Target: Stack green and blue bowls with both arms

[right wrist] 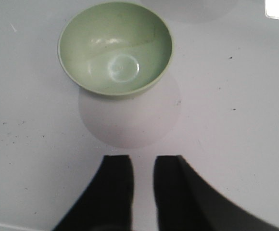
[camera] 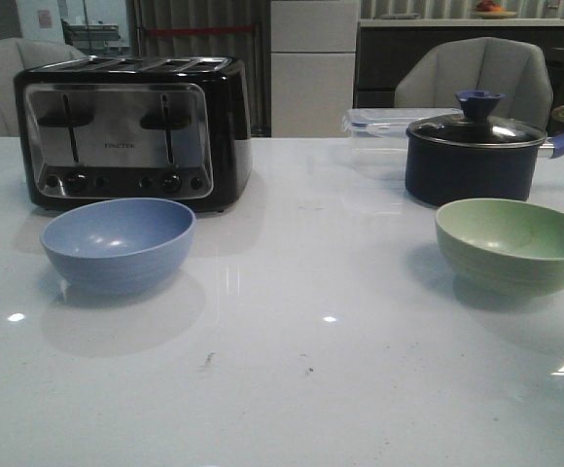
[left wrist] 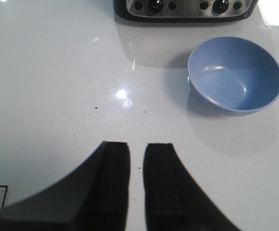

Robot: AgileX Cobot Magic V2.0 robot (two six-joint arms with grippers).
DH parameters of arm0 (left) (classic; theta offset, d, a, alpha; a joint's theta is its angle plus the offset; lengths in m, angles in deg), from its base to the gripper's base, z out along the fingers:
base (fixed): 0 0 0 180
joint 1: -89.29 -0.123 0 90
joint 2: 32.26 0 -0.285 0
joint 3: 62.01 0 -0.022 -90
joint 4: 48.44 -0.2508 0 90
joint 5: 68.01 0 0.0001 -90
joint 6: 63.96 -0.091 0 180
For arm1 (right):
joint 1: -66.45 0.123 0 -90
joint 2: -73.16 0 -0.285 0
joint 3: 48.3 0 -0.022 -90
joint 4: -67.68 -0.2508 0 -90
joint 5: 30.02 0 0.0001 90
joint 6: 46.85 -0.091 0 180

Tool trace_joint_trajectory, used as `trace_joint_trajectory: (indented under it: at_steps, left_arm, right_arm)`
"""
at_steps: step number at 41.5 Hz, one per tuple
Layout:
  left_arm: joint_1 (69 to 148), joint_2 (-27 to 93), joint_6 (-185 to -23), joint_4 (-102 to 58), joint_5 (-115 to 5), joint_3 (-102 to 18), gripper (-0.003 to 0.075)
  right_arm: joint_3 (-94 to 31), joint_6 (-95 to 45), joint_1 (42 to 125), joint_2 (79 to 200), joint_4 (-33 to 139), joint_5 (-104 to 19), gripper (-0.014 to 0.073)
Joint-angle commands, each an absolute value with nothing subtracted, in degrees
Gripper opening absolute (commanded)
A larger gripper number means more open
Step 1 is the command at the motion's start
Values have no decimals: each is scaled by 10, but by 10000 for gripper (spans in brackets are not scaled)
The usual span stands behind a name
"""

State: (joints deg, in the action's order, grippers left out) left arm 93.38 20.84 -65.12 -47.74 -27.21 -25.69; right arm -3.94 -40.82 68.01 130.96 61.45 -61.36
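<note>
Clearly nothing was grasped yet: the periwinkle blue plastic bowl [camera: 118,243] sat left before the black and steel toaster [camera: 132,131], the sage green plastic bowl [camera: 514,243] well apart at right. Each gripper [left wrist: 136,180] [right wrist: 143,190], jaws narrowly apart, should widen over a rim.

Low front camera; downward wrist cameras over bowls [camera: 118,243].

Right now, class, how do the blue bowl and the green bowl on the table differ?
The blue bowl is periwinkle; the green bowl is pale sage. The blue bowl sits on the robot's left, just in front of the toaster; the green bowl sits on the right, in front of the dark pot. Both stand upright, empty, round and look alike in size.
</note>
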Motion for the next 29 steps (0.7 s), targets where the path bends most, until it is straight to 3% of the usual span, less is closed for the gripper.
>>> trace_joint_trajectory:
  at_steps: [1,5,29]
  left_arm:
    - [933,213,-647,-473,-326,-278,426]
    - [933,218,-647,-473,-331,-278,491]
    - [933,223,-647,-474,-339,-278,488]
  right_arm:
    - [-67,-415,678,1346,616,-565,505]
    - [-90,-432,666,1396,616,-565,544]
    - [-365,-439,632,1752,579,-625,498]
